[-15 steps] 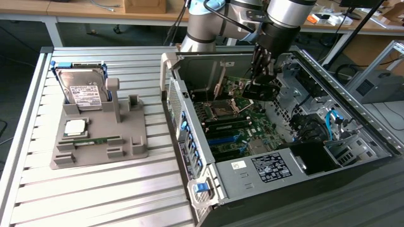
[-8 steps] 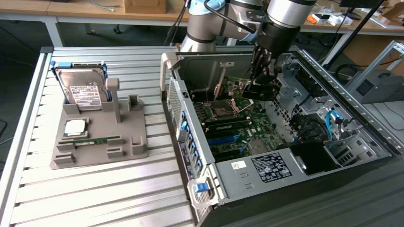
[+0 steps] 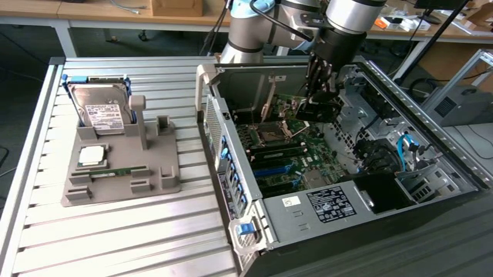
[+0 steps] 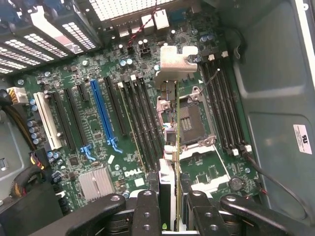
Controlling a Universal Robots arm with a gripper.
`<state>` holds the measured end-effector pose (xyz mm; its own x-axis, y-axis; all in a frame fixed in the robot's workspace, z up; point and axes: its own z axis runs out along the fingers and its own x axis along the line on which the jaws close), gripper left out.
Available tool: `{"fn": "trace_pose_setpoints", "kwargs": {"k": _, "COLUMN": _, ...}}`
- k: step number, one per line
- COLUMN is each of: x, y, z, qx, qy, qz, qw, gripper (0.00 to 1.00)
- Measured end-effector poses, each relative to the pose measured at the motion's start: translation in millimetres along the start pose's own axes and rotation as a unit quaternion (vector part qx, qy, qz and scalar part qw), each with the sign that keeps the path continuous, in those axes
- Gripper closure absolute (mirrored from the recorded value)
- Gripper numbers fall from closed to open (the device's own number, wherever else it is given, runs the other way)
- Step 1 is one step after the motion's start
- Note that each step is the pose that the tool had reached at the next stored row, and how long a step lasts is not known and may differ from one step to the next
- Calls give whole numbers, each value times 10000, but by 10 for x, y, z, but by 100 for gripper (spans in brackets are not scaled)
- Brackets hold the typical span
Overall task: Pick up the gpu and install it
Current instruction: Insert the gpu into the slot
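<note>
Hand (image 4: 174,216) clenched on gpu (image 4: 175,69), which it holds edge-on over the motherboard (image 4: 98,128) inside the case (image 3: 431,133), not seated in a slot. Likely light, stiff, fragile: best gripped by the board's top edge, off the components.

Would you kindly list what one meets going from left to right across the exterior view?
hard drive → grey post → computer case's near wall → tool gripping the gpu → blue cables
</note>
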<state>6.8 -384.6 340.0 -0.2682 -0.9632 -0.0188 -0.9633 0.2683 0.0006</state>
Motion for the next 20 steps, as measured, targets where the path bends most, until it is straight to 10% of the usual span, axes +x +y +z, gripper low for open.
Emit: {"fn": "trace_pose_setpoints", "kwargs": {"k": 20, "x": 0, "y": 0, "z": 0, "qx": -4, "qy": 6, "qz": -305, "qw": 9995, "gripper": 73}}
